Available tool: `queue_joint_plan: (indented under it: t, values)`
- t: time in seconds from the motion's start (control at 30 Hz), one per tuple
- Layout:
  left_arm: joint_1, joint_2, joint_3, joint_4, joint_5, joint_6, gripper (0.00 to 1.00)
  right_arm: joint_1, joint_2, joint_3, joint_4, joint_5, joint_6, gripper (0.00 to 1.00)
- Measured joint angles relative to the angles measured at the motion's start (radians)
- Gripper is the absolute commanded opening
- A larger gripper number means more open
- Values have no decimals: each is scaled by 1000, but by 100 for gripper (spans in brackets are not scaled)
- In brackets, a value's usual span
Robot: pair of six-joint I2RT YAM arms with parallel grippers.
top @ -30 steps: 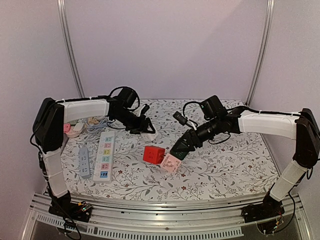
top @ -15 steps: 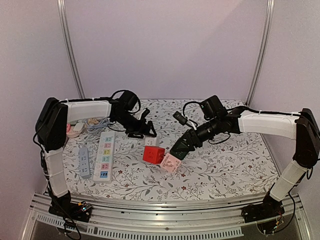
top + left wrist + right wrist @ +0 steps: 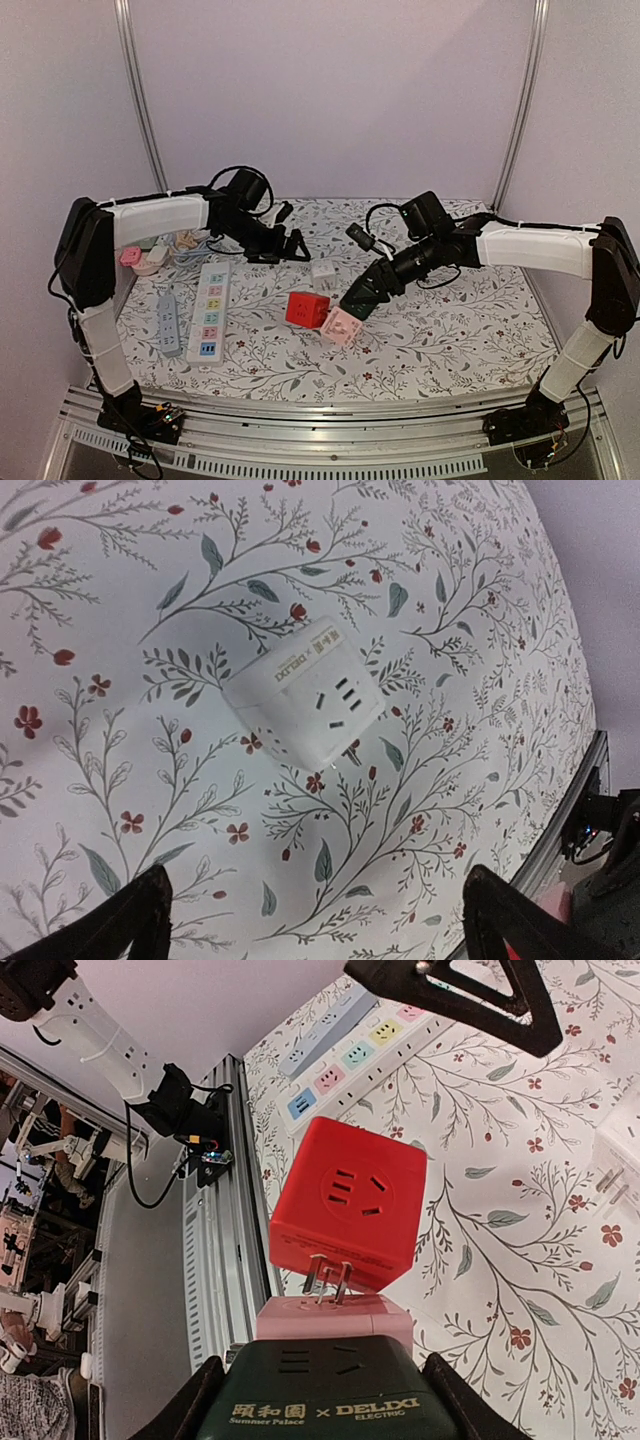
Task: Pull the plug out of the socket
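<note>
Since the left tool (image 3: 322, 922) spread apart, the white plug (image 3: 305, 705) lies released; right tool (image 3: 354, 298) clamps green cube (image 3: 330, 1375).

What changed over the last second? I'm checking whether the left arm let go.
The left gripper opened, let go of the white cube and drew back from it. The right gripper, clamped on the green cube, and the red cube and pink cube stayed put.

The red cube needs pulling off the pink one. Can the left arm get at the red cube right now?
Probably yes. The left hand is open and empty, the red cube is bare on top, and only the low white cube lies between them.
</note>
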Motion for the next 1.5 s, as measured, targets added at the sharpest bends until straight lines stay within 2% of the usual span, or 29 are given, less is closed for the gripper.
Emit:
queue_joint_plan:
  t: [0.17, 0.3, 0.43, 0.7, 0.9, 1.17, 1.5]
  values:
    - [25, -148, -47, 24, -8, 15, 99, 0, -8, -10, 11, 1, 1, 26]
    - [41, -263, -67, 55, 38, 50, 100, 0, -24, -21, 15, 3, 3, 26]
    - [36, -362, -108, 89, 159, 97, 100, 0, -50, -31, 20, 7, 3, 26]
    - [6, -524, -288, 110, 419, 209, 99, 0, -112, -50, 39, 15, 13, 26]
    - [-11, -521, -298, 95, 472, 245, 100, 0, -138, -60, 70, 2, 31, 26]
    - [-29, -435, -294, 71, 466, 247, 100, 0, -149, -75, 101, -31, 56, 26]
    - [-85, -404, -288, 63, 502, 248, 100, 0, -203, -88, 142, -58, 79, 26]
